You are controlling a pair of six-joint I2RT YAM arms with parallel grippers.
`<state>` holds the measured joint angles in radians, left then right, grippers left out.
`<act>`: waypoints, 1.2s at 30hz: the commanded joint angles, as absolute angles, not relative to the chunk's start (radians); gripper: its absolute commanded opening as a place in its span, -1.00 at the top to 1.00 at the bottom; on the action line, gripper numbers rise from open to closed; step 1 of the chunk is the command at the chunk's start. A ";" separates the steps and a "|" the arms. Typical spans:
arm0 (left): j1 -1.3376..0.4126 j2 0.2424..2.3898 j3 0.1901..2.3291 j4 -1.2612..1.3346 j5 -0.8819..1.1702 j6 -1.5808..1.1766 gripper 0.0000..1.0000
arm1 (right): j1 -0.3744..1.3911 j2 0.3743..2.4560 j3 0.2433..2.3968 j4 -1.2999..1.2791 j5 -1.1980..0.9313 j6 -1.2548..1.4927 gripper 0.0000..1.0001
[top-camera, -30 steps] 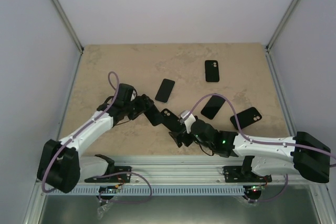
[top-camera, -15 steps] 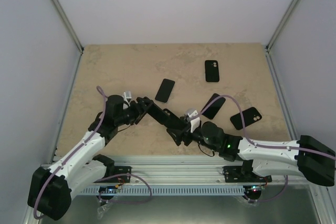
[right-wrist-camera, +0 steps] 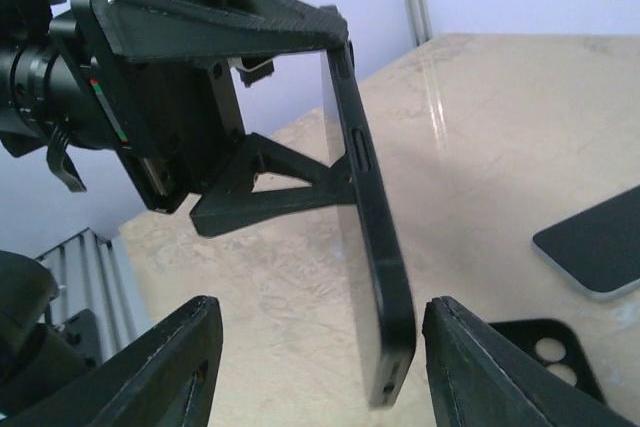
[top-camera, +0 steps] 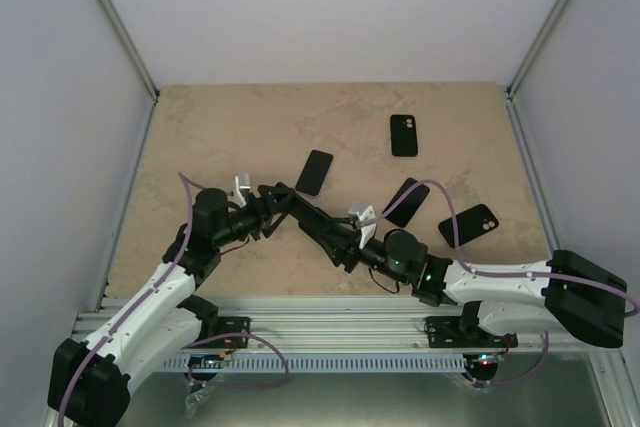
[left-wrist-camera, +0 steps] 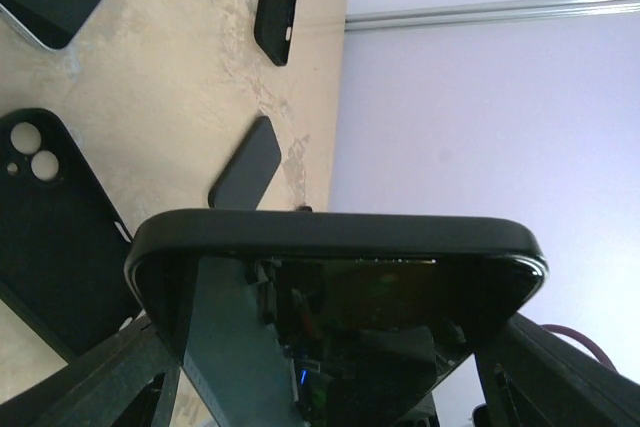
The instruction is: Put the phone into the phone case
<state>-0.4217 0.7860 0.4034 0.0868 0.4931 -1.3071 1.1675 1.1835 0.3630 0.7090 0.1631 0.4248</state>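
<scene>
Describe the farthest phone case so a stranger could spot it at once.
On the tan table, look at the far half, just right of the middle. The black phone case lies there alone, farther back than anything else. Only it lies nearly square to the table's edges, camera holes at its far end.

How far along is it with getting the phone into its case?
Done: the phone is held up off the table by the left gripper, and a matte case seems to rim its glossy face. In hand: the right gripper, jaws open, straddles its lower end without touching. Left: pressing it fully home; I cannot tell whether it is seated.
</scene>
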 commanded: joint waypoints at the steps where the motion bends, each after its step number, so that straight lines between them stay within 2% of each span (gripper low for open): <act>1: -0.451 0.771 0.400 0.181 0.526 -1.358 0.23 | 1.148 1.211 0.348 0.853 0.135 0.386 -0.08; 8: -0.490 0.778 0.389 0.244 0.516 -1.411 0.23 | 1.133 1.252 0.345 0.932 0.088 0.371 0.32; 12: -0.501 0.776 0.387 0.258 0.511 -1.424 0.22 | 1.127 1.267 0.331 0.975 0.066 0.382 0.40; 17: -0.509 0.774 0.371 0.289 0.508 -1.451 0.22 | 1.122 1.284 0.328 0.990 0.060 0.390 0.59; 22: -0.512 0.762 0.365 0.281 0.499 -1.449 0.19 | 1.118 1.284 0.313 1.008 0.051 0.401 0.96; 30: -0.512 0.764 0.392 0.186 0.453 -1.349 -0.31 | 1.109 1.219 0.283 0.995 0.039 0.437 0.99; 36: -0.512 0.810 0.527 -0.073 0.370 -1.085 -0.64 | 1.087 1.127 0.280 0.863 0.044 0.480 0.99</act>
